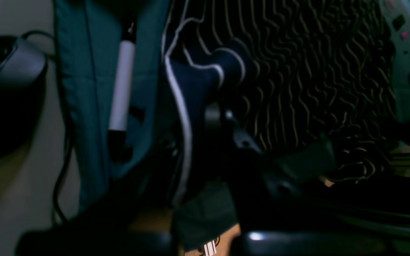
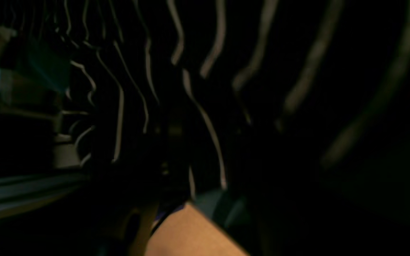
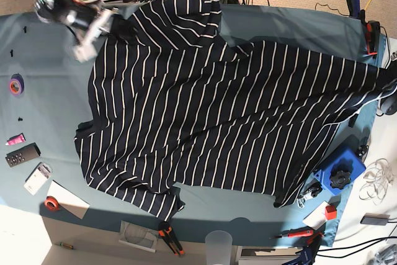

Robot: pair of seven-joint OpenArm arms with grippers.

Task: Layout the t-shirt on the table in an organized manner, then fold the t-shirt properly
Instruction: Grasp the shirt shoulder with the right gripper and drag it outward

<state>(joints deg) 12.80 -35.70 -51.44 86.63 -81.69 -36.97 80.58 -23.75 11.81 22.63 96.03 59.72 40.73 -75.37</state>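
The t-shirt (image 3: pixel 217 122), dark navy with thin white stripes, lies spread across the teal table (image 3: pixel 49 91), pulled out long toward the right edge of the base view. In the left wrist view my left gripper (image 1: pixel 208 115) is shut on a white-trimmed hem of the t-shirt (image 1: pixel 297 71). My right gripper (image 3: pixel 115 26) is blurred at the shirt's far left corner. The right wrist view is dark and filled with striped t-shirt cloth (image 2: pixel 205 106) close to the lens, and its fingers do not show clearly.
On the table's left side lie a purple tape roll (image 3: pixel 16 84), a remote (image 3: pixel 23 154) and a red tape roll (image 3: pixel 52 203). Pliers (image 3: pixel 169 240) and a plastic cup (image 3: pixel 218 246) sit at the near edge. A blue box (image 3: pixel 340 169) stands at the right.
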